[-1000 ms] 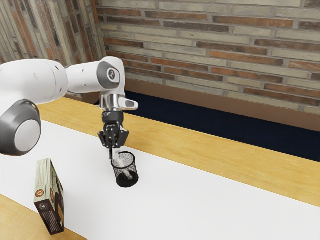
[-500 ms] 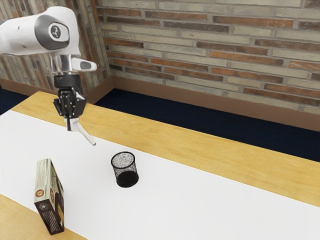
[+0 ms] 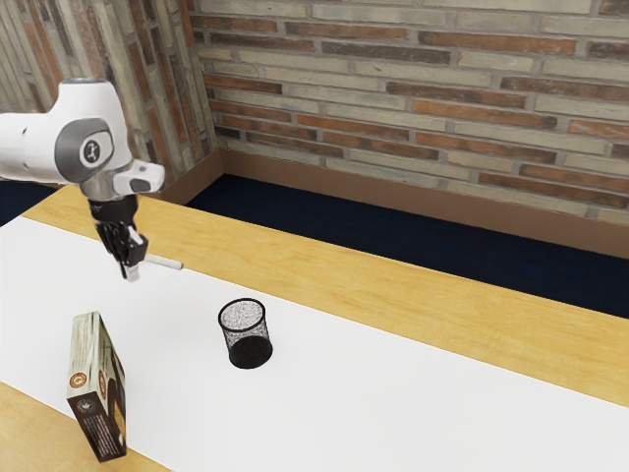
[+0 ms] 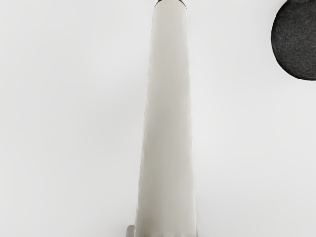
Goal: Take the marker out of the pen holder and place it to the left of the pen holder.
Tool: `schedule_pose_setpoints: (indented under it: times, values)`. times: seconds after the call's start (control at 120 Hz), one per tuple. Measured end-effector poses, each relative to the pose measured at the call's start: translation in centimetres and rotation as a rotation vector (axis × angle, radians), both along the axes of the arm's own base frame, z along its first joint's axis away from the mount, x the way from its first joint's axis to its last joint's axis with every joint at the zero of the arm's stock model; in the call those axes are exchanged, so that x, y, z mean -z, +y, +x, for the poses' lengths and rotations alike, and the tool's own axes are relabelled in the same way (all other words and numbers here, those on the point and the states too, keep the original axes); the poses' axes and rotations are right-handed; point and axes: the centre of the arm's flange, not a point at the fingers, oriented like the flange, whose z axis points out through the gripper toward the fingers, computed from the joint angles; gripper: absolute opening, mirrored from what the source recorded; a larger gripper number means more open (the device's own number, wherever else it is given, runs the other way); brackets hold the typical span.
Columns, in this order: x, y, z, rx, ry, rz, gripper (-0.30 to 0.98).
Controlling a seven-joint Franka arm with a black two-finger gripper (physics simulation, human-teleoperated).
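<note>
In the exterior view my gripper (image 3: pixel 131 272) is shut on the white marker (image 3: pixel 165 263), up and to the left of the mesh pen holder (image 3: pixel 245 334) there. The marker sticks out from the fingers toward the exterior view's right, nearly level. The black pen holder stands upright with nothing visible inside. In the wrist view the marker (image 4: pixel 168 118) stretches away from the hand to a dark tip, and the dark round pen holder (image 4: pixel 298 42) lies off to one side of it, apart.
A box (image 3: pixel 96 388) stands on the near side of the white table surface (image 3: pixel 393 393), at the exterior view's left, below my hand. A wooden strip (image 3: pixel 324 265) runs along the far side, with a brick wall behind.
The marker has come out of the pen holder in my gripper. My hand has moved toward the exterior view's left, then lower, and has tilted, bringing the marker closer to level.
</note>
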Motion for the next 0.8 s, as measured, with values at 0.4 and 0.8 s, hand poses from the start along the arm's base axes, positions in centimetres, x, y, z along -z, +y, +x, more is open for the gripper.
schedule_pose_setpoints:
  times: [0.4,0.8]
  values:
    - [5.8,2.3,-2.1,0.149,-0.199,0.031,-0.07]
    - [7.2,0.9,-1.0,0.247,-0.259,0.008,0.35]
